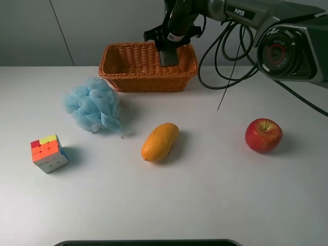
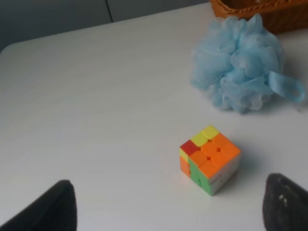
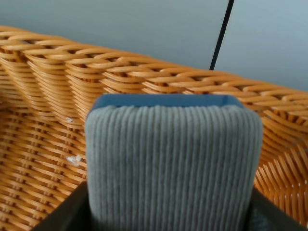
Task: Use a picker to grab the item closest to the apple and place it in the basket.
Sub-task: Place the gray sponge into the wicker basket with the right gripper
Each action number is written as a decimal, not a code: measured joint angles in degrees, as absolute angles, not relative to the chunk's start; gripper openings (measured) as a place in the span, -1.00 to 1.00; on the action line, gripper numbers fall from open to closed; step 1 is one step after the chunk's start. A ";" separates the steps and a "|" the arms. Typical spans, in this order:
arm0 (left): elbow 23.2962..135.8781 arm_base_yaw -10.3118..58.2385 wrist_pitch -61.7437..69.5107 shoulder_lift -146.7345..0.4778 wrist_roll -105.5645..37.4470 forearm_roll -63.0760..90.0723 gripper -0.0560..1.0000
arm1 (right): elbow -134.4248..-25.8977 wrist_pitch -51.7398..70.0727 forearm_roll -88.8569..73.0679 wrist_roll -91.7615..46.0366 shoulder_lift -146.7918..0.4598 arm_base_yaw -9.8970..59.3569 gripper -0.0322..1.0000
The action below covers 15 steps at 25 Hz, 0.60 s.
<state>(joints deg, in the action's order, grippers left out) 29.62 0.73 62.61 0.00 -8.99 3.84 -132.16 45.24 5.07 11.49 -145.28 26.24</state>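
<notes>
Right gripper (image 1: 170,43): I see it clamped on a grey ribbed pad (image 3: 173,163), over the basket (image 1: 110,69) at the table's (image 1: 230,205) far edge.
Pad: hangs low inside the basket; I can't tell if it touches the bottom.
Left gripper (image 2: 169,204): jaws wide apart, empty, by the left edge.
Apple (image 1: 263,135): near the right edge.
Mango (image 1: 160,142): mid-table.
Done: grab and carry, I judge.
Left: let go, pull out.
</notes>
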 joint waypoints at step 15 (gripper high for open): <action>29.62 0.73 62.61 0.00 -9.09 3.74 0.51 | -132.16 48.46 3.60 11.49 -145.36 26.24 0.41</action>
<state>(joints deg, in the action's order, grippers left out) 29.62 0.73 62.61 0.00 -9.09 3.74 -132.16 48.46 3.60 11.49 -145.36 26.24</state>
